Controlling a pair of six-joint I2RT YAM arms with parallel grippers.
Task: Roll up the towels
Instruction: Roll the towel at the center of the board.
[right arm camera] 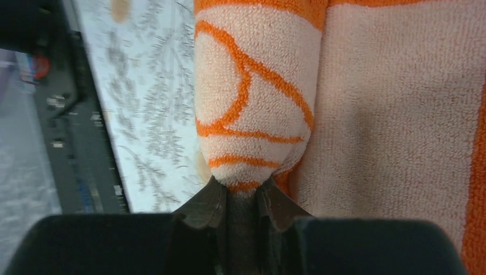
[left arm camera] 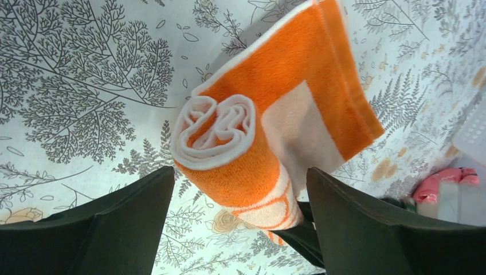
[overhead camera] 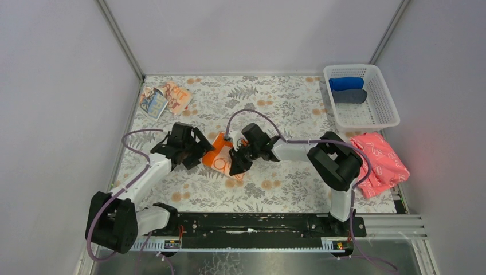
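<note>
The orange-bordered towel (overhead camera: 220, 158) lies mid-table, partly rolled; its roll end with a white spiral shows in the left wrist view (left arm camera: 220, 143). My left gripper (left arm camera: 240, 229) is open, its jaws on either side of the roll's near end without pinching it; it also shows in the top view (overhead camera: 200, 150). My right gripper (right arm camera: 243, 192) is shut on the roll's other end (right arm camera: 252, 114); it also shows in the top view (overhead camera: 238, 160). The pale peach towel with orange lettering (overhead camera: 166, 98) lies crumpled at the far left corner.
A white basket (overhead camera: 372, 117) at the far right holds a blue roll (overhead camera: 346, 83) and a dark grey roll (overhead camera: 349, 96). A pink cloth (overhead camera: 378, 162) lies at the right edge below it. The table has a floral cover.
</note>
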